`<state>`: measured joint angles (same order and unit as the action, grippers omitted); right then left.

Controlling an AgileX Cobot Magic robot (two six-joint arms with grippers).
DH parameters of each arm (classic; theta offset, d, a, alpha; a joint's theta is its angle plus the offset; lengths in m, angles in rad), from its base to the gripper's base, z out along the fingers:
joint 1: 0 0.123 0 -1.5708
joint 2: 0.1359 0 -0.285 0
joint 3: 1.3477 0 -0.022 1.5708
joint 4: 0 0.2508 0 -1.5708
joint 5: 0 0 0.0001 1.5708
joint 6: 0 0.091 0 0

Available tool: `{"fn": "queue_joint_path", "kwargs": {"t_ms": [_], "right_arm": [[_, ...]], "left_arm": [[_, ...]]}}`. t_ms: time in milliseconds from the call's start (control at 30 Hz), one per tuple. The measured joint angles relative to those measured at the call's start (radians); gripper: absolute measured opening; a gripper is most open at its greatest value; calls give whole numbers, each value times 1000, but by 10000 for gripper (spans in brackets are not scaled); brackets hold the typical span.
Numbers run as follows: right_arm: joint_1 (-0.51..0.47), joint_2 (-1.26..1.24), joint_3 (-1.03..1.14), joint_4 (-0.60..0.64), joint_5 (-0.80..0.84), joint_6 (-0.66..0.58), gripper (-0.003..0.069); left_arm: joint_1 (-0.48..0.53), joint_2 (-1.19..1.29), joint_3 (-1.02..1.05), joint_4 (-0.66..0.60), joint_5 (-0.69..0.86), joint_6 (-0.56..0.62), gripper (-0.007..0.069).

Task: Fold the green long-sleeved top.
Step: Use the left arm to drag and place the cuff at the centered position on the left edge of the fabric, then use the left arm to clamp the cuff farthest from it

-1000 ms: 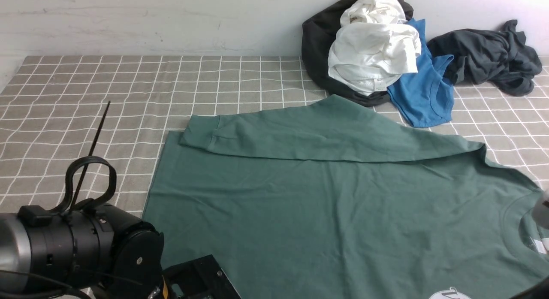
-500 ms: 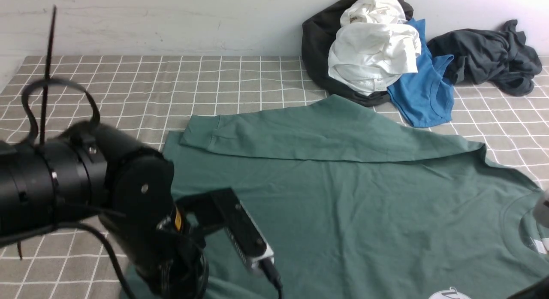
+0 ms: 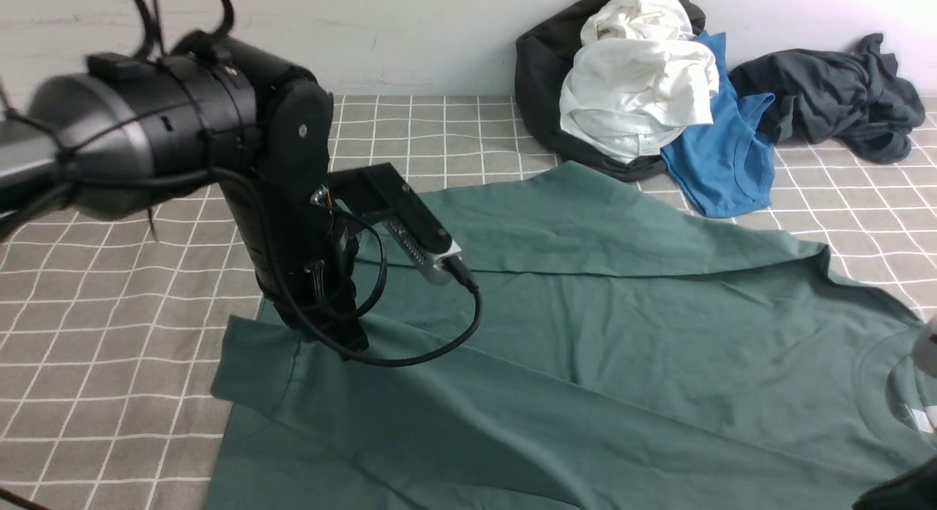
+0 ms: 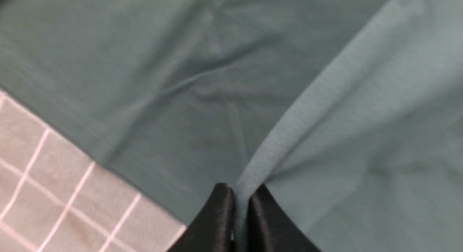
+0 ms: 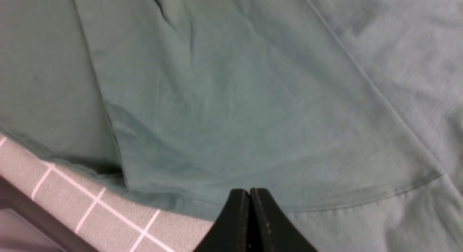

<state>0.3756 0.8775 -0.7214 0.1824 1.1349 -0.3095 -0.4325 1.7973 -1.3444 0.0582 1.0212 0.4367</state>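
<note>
Moved: near sleeve (image 3: pixel 315 382) drawn onto body by left claw (image 3: pixel 344 338)
Grip: left claw pinches sleeve fabric; right claw (image 5: pixel 249 196) closed
Location: green long-sleeved top (image 3: pixel 622 349) flat on counter (image 3: pixel 110 298)
Done: far sleeve (image 3: pixel 585 232) in
Remaining: body folds

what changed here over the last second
The left gripper rose from the near left corner and swung forward, its fingers pinched on the dark green long-sleeved cotton top, drawing the near sleeve across the top's body. The far folded sleeve and the heap of white, blue and dark clothes stayed put.
</note>
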Motion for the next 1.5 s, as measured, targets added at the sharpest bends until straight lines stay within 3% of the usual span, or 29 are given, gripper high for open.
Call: {"fn": "queue_joint_path", "kwargs": {"t_ms": [67, 200, 233, 267, 300, 400, 500, 800, 1200, 1367, 1500], "right_arm": [[0, 0, 0, -3, -5, 0, -14], [0, 5, -8, -41, -43, 5, -14], [0, 8, -12, -47, -44, 8, -14], [0, 26, -37, -72, -53, 26, -14], [0, 29, -42, -75, -55, 29, -14], [0, 121, -138, -132, -84, 65, -14], [0, 198, -205, -146, -99, 68, -14], [0, 409, -322, -148, -120, 72, -14], [0, 475, -324, -148, -129, 73, -14], [0, 479, -324, -148, -136, 72, -14], [0, 479, -324, -148, -139, 72, -14]], "left_arm": [[11, 20, 0, 0, -18, -2, 67], [42, 72, -35, -3, -70, -75, 243], [42, 74, -35, -3, -71, -81, 243], [61, 86, -78, -8, -72, -133, 331], [63, 86, -84, -9, -72, -139, 340], [125, 129, -206, -58, -54, -200, 476], [175, 182, -293, -109, -55, -210, 514], [268, 431, -544, -208, -110, -221, 497], [282, 612, -690, -265, -133, -252, 475], [284, 618, -707, -265, -120, -262, 407], [284, 619, -734, -269, -72, -262, 272]]}}
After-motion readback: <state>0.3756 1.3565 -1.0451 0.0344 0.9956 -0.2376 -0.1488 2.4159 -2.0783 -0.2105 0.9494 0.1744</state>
